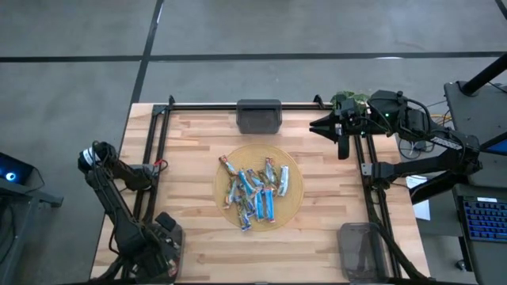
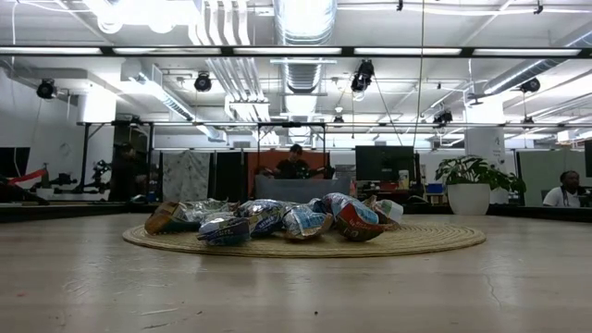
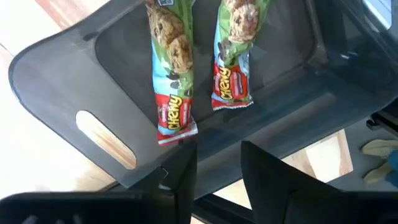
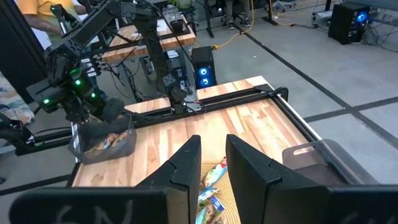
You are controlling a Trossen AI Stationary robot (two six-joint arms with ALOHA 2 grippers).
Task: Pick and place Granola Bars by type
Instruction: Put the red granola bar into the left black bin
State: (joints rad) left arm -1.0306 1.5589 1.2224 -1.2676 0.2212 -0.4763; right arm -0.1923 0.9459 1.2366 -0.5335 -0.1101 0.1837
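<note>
High view: bars (image 1: 255,192) lie heaped on a round mat (image 1: 295,207) at table centre.

Low view: the heap (image 2: 277,220) rests on the mat, with no gripper near.

Left wrist view: left gripper (image 3: 217,171) is over a grey bin (image 3: 56,81), fingers spread and empty. Two green-wrapped bars (image 3: 171,68) lie side by side inside.

Right wrist view: right gripper (image 4: 213,165) is above the mat's edge, fingers slightly apart, holding nothing.

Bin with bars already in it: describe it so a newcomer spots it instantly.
On the wooden table, skip the round mat piled with bars in the middle and go to the corner at the left arm base. The grey bin sits right under the left hand. Unlike the other two grey bins, which look empty, it holds two green-and-blue wrapped bars side by side.
</note>
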